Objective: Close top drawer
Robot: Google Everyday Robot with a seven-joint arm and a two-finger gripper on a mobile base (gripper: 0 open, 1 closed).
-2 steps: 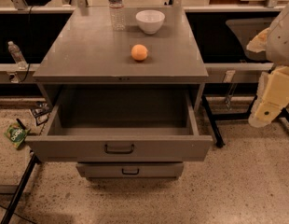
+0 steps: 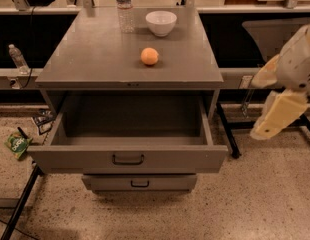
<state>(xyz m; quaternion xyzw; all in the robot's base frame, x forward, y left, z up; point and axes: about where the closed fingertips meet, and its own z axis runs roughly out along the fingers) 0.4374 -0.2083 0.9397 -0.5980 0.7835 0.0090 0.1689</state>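
Observation:
The top drawer [image 2: 70, 160] of the grey metal cabinet is pulled far out and its deep box is empty. Its flat front panel carries one small dark bail handle [image 2: 128, 159]. My gripper [image 2: 275, 111], cream-coloured, hangs in the air to the right of the cabinet, higher than the drawer's right front corner and well apart from it. It touches nothing.
A narrower drawer front [image 2: 140, 182] shows below the open one. On the cabinet top [image 2: 95, 54] stand an orange [image 2: 149, 56], a white bowl [image 2: 161, 22] and a water bottle [image 2: 125, 9]. A green packet [image 2: 17, 145] lies on the floor at left. Dark table legs [image 2: 227, 131] stand to the right.
My gripper has moved slightly left and down, a little closer to the drawer's right side. The drawer has not moved.

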